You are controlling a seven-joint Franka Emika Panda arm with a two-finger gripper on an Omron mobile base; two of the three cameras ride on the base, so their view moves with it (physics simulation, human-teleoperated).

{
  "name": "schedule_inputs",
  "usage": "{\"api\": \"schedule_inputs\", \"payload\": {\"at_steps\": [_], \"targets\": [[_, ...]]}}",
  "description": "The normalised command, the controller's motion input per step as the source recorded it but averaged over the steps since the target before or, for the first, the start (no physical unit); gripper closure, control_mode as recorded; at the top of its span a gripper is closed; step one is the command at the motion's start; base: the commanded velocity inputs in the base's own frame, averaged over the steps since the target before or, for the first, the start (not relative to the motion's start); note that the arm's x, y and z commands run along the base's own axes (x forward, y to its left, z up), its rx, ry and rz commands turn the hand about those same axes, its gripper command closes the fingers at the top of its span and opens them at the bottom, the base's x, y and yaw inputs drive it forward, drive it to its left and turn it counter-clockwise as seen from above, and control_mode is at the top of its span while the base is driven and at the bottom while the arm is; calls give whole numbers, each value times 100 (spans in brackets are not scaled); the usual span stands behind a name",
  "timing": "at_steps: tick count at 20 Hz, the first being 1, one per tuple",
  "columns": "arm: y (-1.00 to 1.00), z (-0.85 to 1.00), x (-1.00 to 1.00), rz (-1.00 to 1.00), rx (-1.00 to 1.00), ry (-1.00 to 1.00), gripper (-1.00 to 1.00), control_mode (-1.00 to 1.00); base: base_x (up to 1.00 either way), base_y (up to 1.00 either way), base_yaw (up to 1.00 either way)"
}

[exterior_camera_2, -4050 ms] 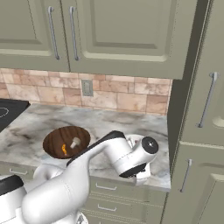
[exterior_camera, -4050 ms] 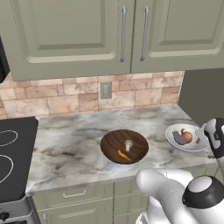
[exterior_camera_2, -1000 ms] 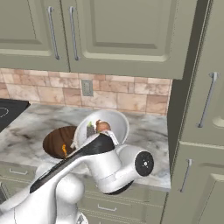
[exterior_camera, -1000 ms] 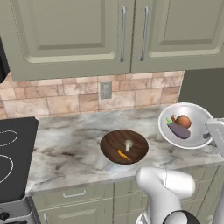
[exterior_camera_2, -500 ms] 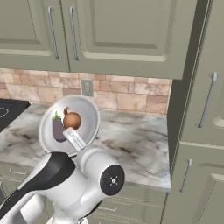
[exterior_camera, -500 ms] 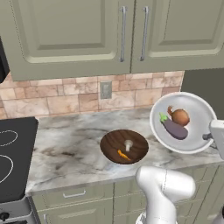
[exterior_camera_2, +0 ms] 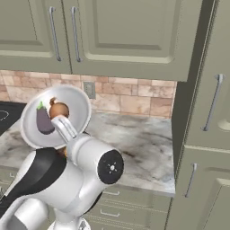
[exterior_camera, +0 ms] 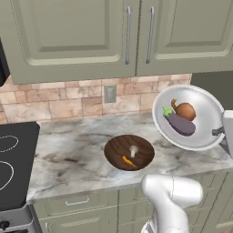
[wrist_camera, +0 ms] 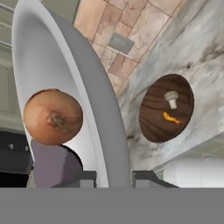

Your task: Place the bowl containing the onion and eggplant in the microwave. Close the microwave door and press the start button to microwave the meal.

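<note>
You can't see the eggplant (wrist_camera: pixel 52 164) whole in the hand view: the onion (wrist_camera: pixel 52 116) and a finger (wrist_camera: pixel 15 153) cover part. The stovetop (exterior_camera: pixel 11 166) is cut off at the left edge.

We note a wooden bowl (exterior_camera: pixel 129 152) on the marble counter (exterior_camera: pixel 68 157), holding an orange piece (exterior_camera: pixel 128 161) and a pale mushroom (exterior_camera: pixel 133 150). Outlet (exterior_camera: pixel 109 93) on the tile backsplash (exterior_camera: pixel 54 102); stovetop (exterior_camera: pixel 11 168) at left.

2 bowls (exterior_camera: pixel 189 117) (exterior_camera: pixel 129 152), 1 onion (exterior_camera: pixel 184 110), 1 eggplant (exterior_camera: pixel 178 124), 1 outlet (exterior_camera: pixel 109 93).
</note>
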Motion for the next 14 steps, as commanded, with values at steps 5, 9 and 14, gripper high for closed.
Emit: {"api": "schedule_inputs", "payload": {"at_steps": [5,9,14], "targets": [[0,19,0,18,9,20,100,-100,0,0,0],[3,-3,0,17,1,13,100,-100,0,0,0],[29,-1,-6,6,-7,1,100,-100,0,0,0]]}}
